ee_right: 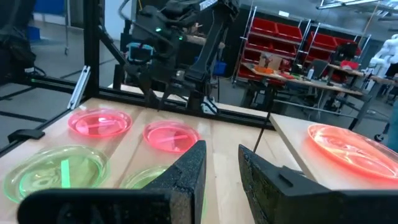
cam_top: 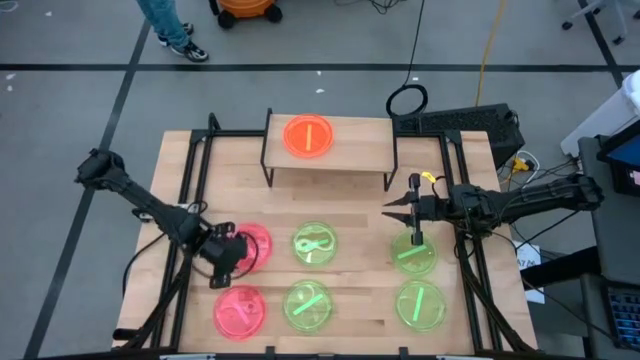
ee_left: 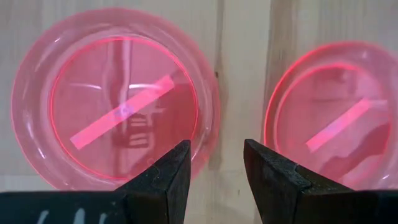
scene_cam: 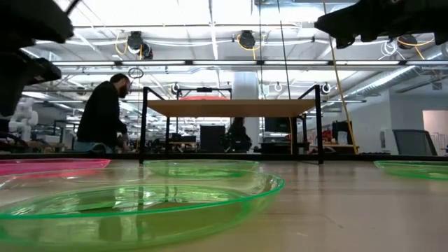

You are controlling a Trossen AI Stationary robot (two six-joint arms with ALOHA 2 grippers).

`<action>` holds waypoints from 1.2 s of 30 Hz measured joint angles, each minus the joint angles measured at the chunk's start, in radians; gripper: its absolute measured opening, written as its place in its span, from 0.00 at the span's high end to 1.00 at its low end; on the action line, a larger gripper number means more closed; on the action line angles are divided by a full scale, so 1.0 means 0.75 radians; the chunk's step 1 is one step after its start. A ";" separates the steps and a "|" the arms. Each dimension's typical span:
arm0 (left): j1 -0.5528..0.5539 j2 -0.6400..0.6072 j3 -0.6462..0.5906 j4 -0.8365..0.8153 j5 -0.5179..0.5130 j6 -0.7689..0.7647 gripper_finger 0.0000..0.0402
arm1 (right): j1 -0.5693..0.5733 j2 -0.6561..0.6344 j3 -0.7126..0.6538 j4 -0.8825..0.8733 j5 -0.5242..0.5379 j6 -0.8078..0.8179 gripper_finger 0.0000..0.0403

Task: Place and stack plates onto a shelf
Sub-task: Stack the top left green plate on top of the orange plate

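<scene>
Left gripper (cam_top: 232, 253), fingers apart and empty, hovers lower left over two pink plates (cam_top: 240, 308); right gripper (cam_top: 392, 207), part-open, holds nothing at centre right.

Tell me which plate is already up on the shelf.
The orange plate, lying alone on the shelf. The two pink plates and four green plates all lie on the tabletop.

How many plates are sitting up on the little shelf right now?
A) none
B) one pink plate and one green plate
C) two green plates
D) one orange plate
D: in the high view only one orange plate lies on the shelf, toward its left end, while all the pink and green plates are down on the table.
</scene>
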 joint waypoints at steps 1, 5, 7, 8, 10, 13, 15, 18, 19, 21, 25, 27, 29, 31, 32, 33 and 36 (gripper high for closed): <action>-0.027 0.021 0.000 0.000 -0.023 -0.001 0.62 | 0.000 0.000 0.000 0.001 0.000 0.000 0.81; -0.125 0.135 0.001 0.000 -0.091 0.000 0.62 | 0.000 0.000 0.000 0.001 0.000 0.000 0.81; -0.159 0.195 0.001 0.000 -0.110 0.006 0.62 | 0.000 0.000 0.000 0.001 0.000 0.000 0.81; -0.171 0.222 0.001 -0.001 -0.121 0.010 0.62 | 0.000 0.000 0.000 0.001 0.000 0.000 0.81; -0.191 0.266 0.001 0.000 -0.132 0.026 0.62 | 0.000 0.000 0.000 0.001 0.000 0.002 0.81; -0.210 0.330 0.001 -0.008 -0.136 0.035 0.62 | 0.000 0.000 0.000 0.002 0.001 0.004 0.81; -0.216 0.359 0.001 -0.017 -0.152 0.036 0.62 | 0.000 0.000 0.000 0.002 0.001 0.004 0.81; -0.219 0.395 0.001 -0.037 -0.165 0.043 0.62 | 0.000 0.000 0.000 0.002 0.001 0.005 0.81; -0.219 0.405 0.001 -0.039 -0.167 0.048 0.62 | 0.000 0.000 0.000 0.001 0.001 0.007 0.81; -0.219 0.420 0.001 -0.054 -0.187 0.049 0.62 | 0.000 0.000 0.000 0.001 0.001 0.014 0.81; -0.219 0.434 0.001 -0.069 -0.228 0.049 0.62 | 0.000 0.001 0.000 0.001 0.001 0.015 0.81; -0.219 0.434 0.001 -0.071 -0.263 0.049 0.62 | 0.000 0.001 0.000 0.001 0.000 0.015 0.81; -0.219 0.434 0.001 -0.069 -0.326 0.040 0.62 | 0.000 0.001 0.000 0.001 0.001 0.015 0.81; -0.219 0.434 0.001 -0.068 -0.375 0.040 0.62 | 0.000 0.001 0.000 0.001 0.000 0.015 0.81; -0.219 0.434 0.001 -0.069 -0.384 0.044 0.62 | 0.000 0.001 0.000 0.001 0.000 0.015 0.81; -0.218 0.434 0.001 -0.069 -0.388 0.054 0.62 | 0.001 0.001 0.000 0.001 0.000 0.015 0.81; -0.218 0.453 0.000 -0.068 -0.388 0.070 0.62 | 0.000 0.001 0.000 0.002 0.000 0.015 0.81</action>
